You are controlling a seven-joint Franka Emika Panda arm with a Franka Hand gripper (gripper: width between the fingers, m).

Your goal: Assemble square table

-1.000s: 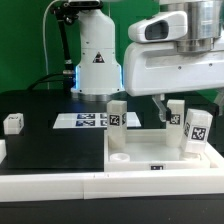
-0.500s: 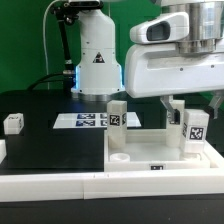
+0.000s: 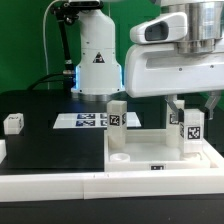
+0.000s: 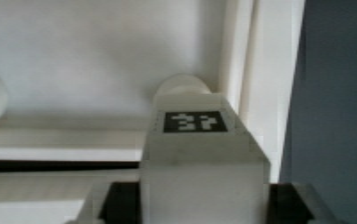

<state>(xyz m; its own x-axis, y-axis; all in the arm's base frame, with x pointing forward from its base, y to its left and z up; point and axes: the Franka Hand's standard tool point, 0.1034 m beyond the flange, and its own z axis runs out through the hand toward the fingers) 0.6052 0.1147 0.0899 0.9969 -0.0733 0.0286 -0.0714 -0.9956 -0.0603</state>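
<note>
Near the tabletop slab's (image 3: 140, 150) near edge, toward the exterior view's right, the gripper (image 4: 196, 200) appears to pinch an upright leg (image 4: 196, 150) by its two flat sides. Holding it squarely probably keeps the leg vertical for lifting and fitting into the slab.

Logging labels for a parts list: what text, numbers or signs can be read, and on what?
No readable words or numbers.
Triangle sign on robot base: too small to read.
Tags on middle leg, marker board, square table rim: patterns only.
Tag on wrist-view leg: blurred pattern.
</note>
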